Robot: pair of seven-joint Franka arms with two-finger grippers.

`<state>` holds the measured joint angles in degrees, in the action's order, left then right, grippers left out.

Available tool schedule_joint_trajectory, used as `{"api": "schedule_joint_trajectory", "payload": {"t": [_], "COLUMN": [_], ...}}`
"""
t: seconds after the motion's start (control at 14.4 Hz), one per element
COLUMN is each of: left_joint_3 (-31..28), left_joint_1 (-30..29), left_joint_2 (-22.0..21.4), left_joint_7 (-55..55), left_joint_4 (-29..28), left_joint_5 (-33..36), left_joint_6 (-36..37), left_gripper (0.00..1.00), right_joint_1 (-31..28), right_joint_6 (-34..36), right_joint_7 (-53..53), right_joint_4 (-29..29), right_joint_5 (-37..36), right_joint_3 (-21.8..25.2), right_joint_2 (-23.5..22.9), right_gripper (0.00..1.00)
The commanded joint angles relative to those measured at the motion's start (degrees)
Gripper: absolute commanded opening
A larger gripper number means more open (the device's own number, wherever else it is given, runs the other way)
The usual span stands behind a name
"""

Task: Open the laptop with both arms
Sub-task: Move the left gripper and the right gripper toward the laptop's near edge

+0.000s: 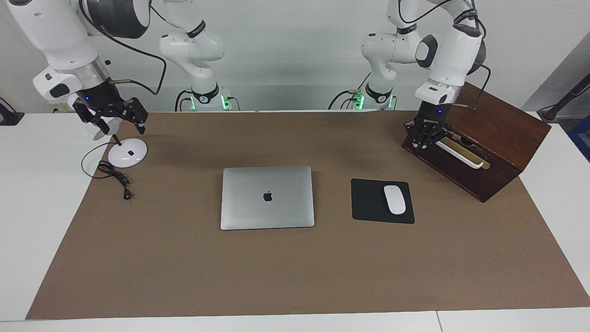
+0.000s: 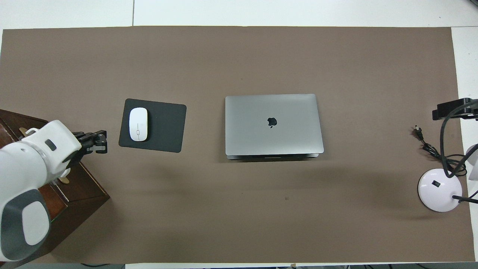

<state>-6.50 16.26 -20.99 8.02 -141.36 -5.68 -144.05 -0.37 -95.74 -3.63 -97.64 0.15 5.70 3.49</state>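
Note:
The laptop (image 1: 267, 197) is silver-grey with a dark apple logo. It lies shut and flat on the brown mat at the middle of the table, and it also shows in the overhead view (image 2: 273, 124). My left gripper (image 1: 423, 144) hangs over the corner of the wooden box, apart from the laptop; it also shows in the overhead view (image 2: 100, 141). My right gripper (image 1: 115, 121) is open and empty. It is raised over the white lamp at the right arm's end of the table. Neither gripper touches the laptop.
A black mouse pad (image 1: 371, 201) with a white mouse (image 1: 395, 199) lies beside the laptop toward the left arm's end. A dark wooden box (image 1: 484, 143) with a pale handle stands there too. A white lamp base (image 1: 127, 152) and its black cable (image 1: 115, 177) lie at the right arm's end.

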Motion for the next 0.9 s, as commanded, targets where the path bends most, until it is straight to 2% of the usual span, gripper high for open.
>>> {"api": "schedule_joint_trajectory", "payload": {"t": [0.0, 0.21, 0.48, 0.62, 0.83], "left_joint_3": [-0.4, -0.4, -0.4, -0.4, -0.4], "left_joint_1": [2.5, 6.0, 11.8, 14.6, 18.6], "left_joint_2": [-3.5, -3.1, -0.7, 0.9, 3.2], "left_joint_7": [-0.2, -2.3, -2.9, -2.8, -3.9], "left_joint_4": [-5.7, -9.2, -13.0, -13.5, -15.4], "left_joint_5": [-0.6, -0.6, -0.6, -0.6, -0.6], "left_joint_6": [-4.7, -11.2, -20.8, -23.9, -30.0], "left_gripper": [0.0, 0.0, 0.0, 0.0, 0.0], "right_joint_1": [-0.5, -0.4, 0.3, 0.6, 3.4], "right_joint_6": [-1.9, -6.0, -16.4, -20.3, -23.7], "right_joint_7": [-1.5, -1.1, 2.2, 5.6, 11.0], "right_joint_4": [-2.1, -4.0, -8.9, -12.1, -13.8], "right_joint_5": [-0.6, -0.6, 1.0, 3.2, 9.7], "right_joint_3": [-0.2, -0.2, -0.2, -0.8, -1.0], "right_joint_2": [1.3, 1.2, 0.9, 1.1, 1.0], "right_gripper": [1.0, 1.0, 1.0, 1.0, 1.0]}}
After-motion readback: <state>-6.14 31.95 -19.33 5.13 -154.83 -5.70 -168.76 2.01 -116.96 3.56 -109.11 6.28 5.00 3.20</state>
